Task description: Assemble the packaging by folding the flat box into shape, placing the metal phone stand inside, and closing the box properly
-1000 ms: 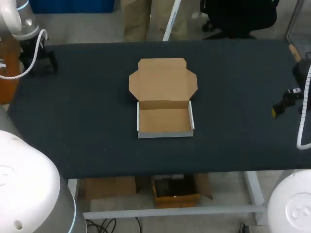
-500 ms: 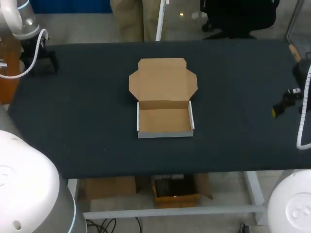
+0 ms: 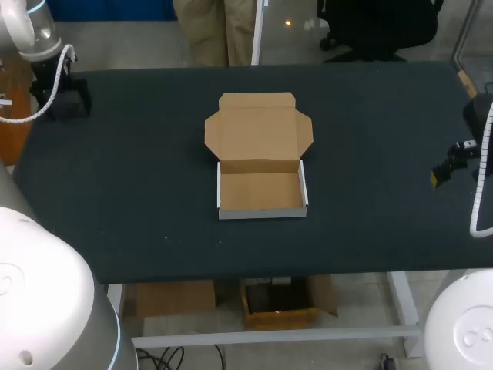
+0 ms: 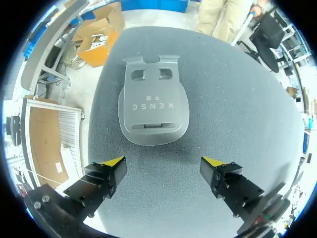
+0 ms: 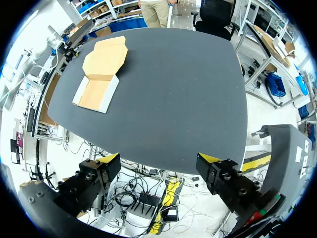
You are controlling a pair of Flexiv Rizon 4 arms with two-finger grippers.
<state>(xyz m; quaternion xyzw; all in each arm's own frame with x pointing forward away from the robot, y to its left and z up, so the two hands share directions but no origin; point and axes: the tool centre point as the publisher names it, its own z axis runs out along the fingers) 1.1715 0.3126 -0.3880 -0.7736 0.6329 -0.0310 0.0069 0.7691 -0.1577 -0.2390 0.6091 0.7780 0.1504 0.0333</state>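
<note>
"Where was the box (image 3: 260, 191)?"
"Mid-table (image 3: 139, 193), walls folded up, its lid (image 3: 258, 127) lying open behind it."
"And the phone stand (image 4: 153, 106)?"
"Flat by the table's left edge, just ahead of the left gripper (image 4: 164, 161), whose fingers were apart and touched nothing. The right gripper (image 5: 158, 158) hung near the right edge, also spread and empty."

Your left gripper (image 4: 166, 163) hangs over the dark counter (image 4: 237, 114), its fingers (image 4: 106, 173) spread wide with only bare surface between the yellow tips. The metal phone stand (image 4: 153, 111) lies flat on the counter just ahead of the gripper, roughly centred between the two fingers and touching neither. It is grey, with two cutouts at its far end and a slot nearer you. The counter's edge curves close past the stand's far end.
</note>
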